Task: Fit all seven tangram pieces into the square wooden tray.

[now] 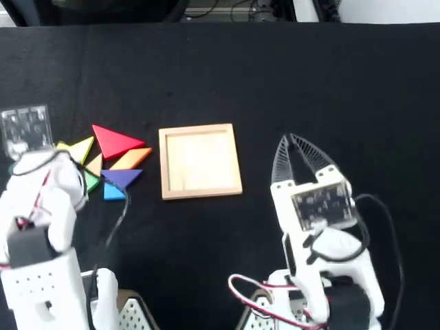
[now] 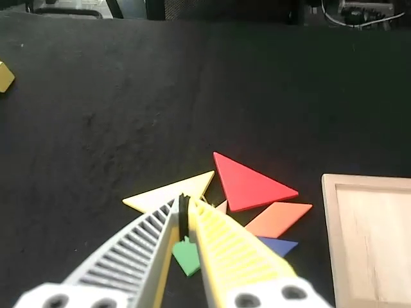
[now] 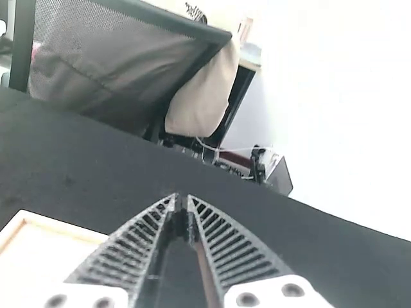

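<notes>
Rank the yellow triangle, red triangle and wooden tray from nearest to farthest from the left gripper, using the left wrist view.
1. Yellow triangle, right at the left gripper's tips.
2. Red triangle, next over, toward the tray.
3. Wooden tray, farthest, past the red triangle.

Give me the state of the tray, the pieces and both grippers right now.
wooden tray, empty, lying flat
red triangle, flat, outside the tray
yellow triangle, flat, outside the tray
orange parallelogram, flat, outside the tray
green piece, outside the tray, partly hidden
left gripper, shut, holding nothing, tips by the yellow triangle
right gripper, shut, holding nothing
</notes>
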`<state>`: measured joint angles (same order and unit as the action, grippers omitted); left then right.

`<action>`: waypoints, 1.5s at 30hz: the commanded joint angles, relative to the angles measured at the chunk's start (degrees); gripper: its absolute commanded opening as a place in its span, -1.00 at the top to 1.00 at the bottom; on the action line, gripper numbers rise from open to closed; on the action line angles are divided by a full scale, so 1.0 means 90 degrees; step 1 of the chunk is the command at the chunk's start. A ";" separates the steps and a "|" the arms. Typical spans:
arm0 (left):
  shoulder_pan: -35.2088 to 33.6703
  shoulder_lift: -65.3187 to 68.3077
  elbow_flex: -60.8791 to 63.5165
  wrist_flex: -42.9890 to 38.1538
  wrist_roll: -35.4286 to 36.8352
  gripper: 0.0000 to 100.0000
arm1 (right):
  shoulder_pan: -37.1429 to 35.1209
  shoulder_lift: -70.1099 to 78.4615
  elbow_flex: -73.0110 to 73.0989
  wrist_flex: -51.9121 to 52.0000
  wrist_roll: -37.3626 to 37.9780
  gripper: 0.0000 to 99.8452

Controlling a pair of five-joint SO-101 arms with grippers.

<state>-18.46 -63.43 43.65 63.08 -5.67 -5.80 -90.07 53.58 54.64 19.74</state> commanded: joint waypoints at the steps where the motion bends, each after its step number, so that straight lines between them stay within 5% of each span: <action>1: 0.0063 0.0772 -0.0855 0.0039 0.0068 0.94 | 0.0068 0.1011 -0.0884 0.0156 -0.0068 0.98; 18: -0.0777 0.4796 -0.2603 0.0039 -0.0645 0.93 | 0.0068 0.5631 -0.0855 -0.0654 -0.0459 0.98; 23: -0.1206 0.6320 -0.3473 0.0039 -0.0713 0.62 | 0.0059 0.6110 -0.0298 -0.1455 -0.0459 0.98; 34: -0.1392 0.8322 -0.4850 0.0039 -0.4024 0.60 | -0.0332 0.6442 0.1118 -0.3321 -0.0459 0.98; 40: -0.1187 0.8928 -0.5280 0.0029 -0.5021 0.60 | -0.0381 0.6452 0.1158 -0.3282 -0.0459 0.98; 45: -0.0835 0.9602 -0.5670 0.0029 -0.5099 0.60 | -0.0381 0.6452 0.1421 -0.3624 -0.0449 0.98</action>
<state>-28.31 21.67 -3.03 63.43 -50.86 -8.62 -32.13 66.24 24.31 15.96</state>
